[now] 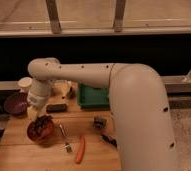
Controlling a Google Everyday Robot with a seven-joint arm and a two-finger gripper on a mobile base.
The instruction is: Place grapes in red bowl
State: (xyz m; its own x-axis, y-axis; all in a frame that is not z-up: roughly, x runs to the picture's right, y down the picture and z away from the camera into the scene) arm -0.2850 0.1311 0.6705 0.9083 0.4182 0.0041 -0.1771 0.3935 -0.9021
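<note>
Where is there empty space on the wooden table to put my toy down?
Bare wood shows along the front edge of the table, left of the carrot and below the red bowl. The back is crowded: purple bowl, green tray, and the gripper hanging right over the red bowl with the grapes.

A pale cream gripper (34, 113) is seen. Directly below it, dark red-purple grapes (40, 125) are seen in the orange-red red bowl (39, 135). A dark purple bowl (15, 104) is seen to its left, a green tray (93, 96) to its right, and an orange carrot (80, 150) lower right.
</note>
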